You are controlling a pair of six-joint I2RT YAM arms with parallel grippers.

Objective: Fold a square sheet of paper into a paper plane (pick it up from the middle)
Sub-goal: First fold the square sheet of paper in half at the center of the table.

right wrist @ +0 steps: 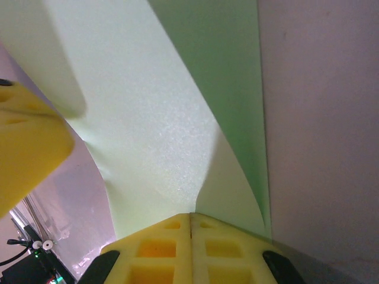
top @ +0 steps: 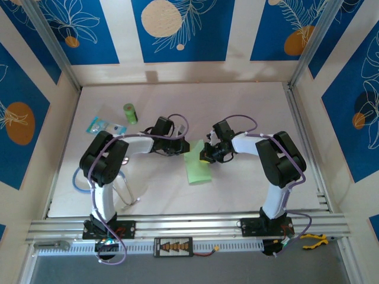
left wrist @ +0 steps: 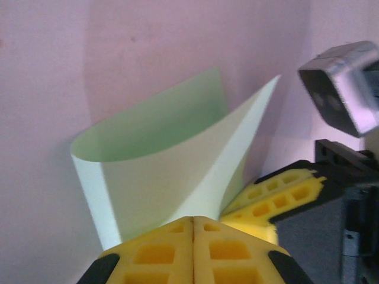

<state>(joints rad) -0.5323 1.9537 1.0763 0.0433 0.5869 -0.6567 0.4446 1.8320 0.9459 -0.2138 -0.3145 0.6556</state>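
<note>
The square sheet of paper (top: 198,171) is pale green and lies mid-table between my two arms, one end lifted and curled. The left wrist view has it (left wrist: 160,124) bent into an open curl that runs down into my left gripper (left wrist: 193,220), whose yellow jaws are shut on its edge. My right gripper (right wrist: 190,216) is shut on the sheet (right wrist: 166,118) too, a crease meeting its closed tips. From above, the left gripper (top: 185,148) and right gripper (top: 205,157) sit almost tip to tip at the sheet's far end. The paper plane is out of view.
A small green cylinder (top: 129,113) and a clear blue-printed packet (top: 106,125) lie at the back left of the white table (top: 249,106). Yellow-handled pliers (top: 314,240) rest on the rail by the right base. Walls enclose the table on three sides.
</note>
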